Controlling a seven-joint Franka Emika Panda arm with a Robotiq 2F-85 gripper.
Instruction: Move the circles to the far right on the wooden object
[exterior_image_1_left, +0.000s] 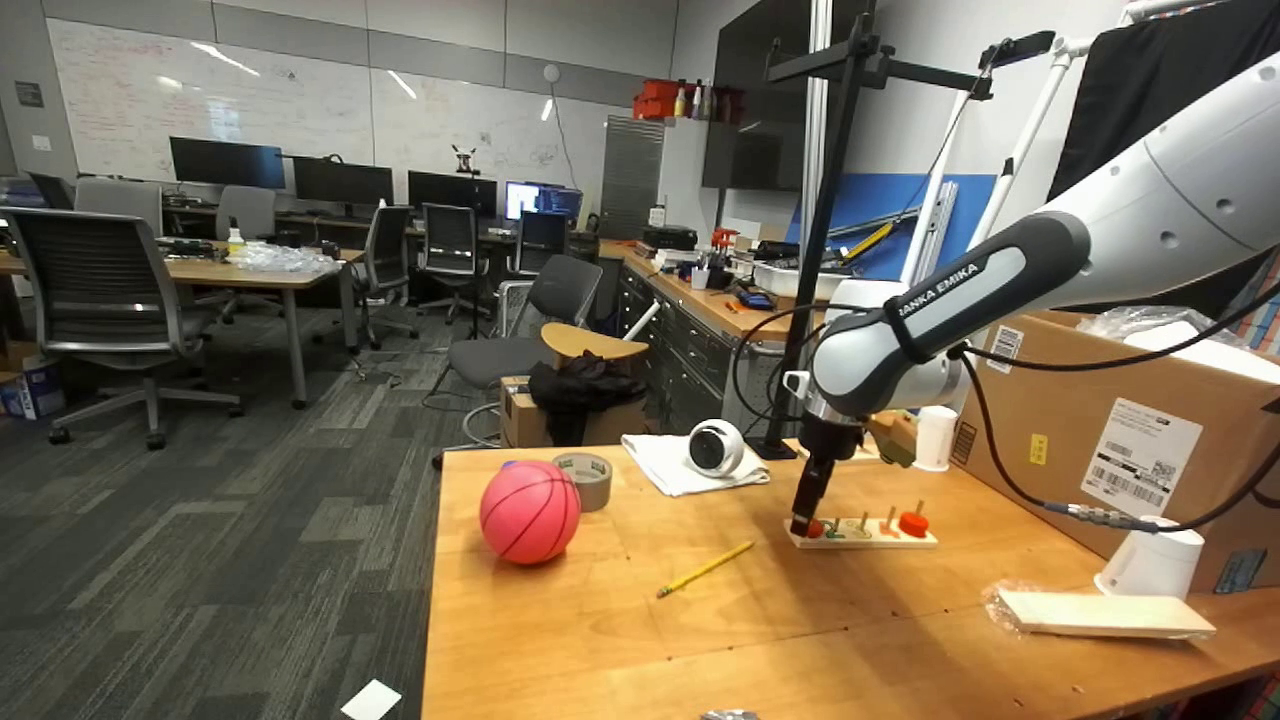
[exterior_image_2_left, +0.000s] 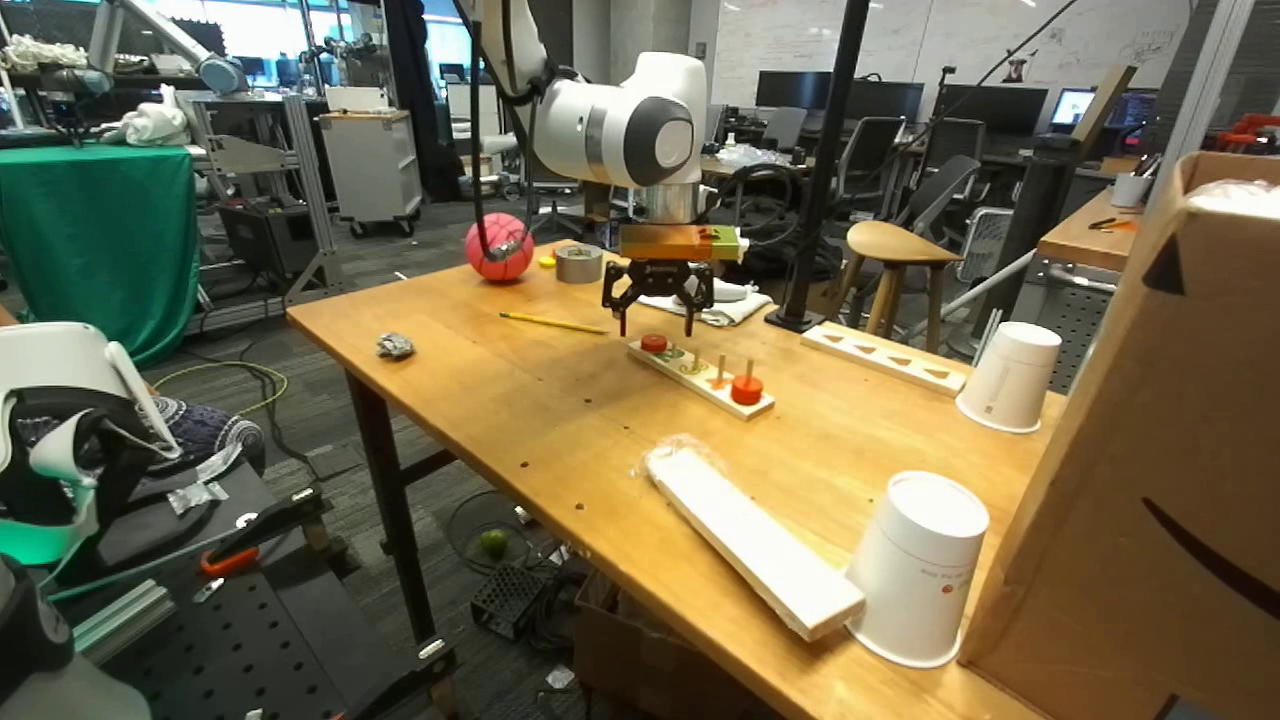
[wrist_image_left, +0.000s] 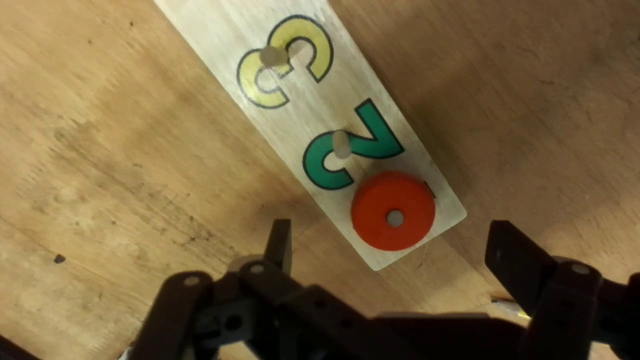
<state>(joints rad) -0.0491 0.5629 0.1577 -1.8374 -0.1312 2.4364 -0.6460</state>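
The pale wooden board (exterior_image_2_left: 702, 382) lies on the table with a row of upright pegs and painted numerals; it also shows in the wrist view (wrist_image_left: 225, 40). One red circle (wrist_image_left: 387, 195) sits on the end peg beside the green 2. More red (exterior_image_2_left: 746, 391) sits on the peg at the opposite end; it looks thicker, and I cannot tell how many circles are stacked there. My gripper (exterior_image_2_left: 656, 330) is open and empty just above the end with the single circle. In the wrist view the fingers (wrist_image_left: 390, 223) stand apart on either side of that circle, not touching it.
A yellow pencil (exterior_image_1_left: 706, 570), pink ball (exterior_image_1_left: 530, 512) and tape roll (exterior_image_1_left: 585, 480) lie on one side. White cups (exterior_image_2_left: 920, 570), a wrapped pale block (exterior_image_2_left: 750, 540), a cardboard box (exterior_image_2_left: 1150, 480) and a slotted board (exterior_image_2_left: 880, 360) stand on the other. A black pole (exterior_image_2_left: 825, 160) rises behind.
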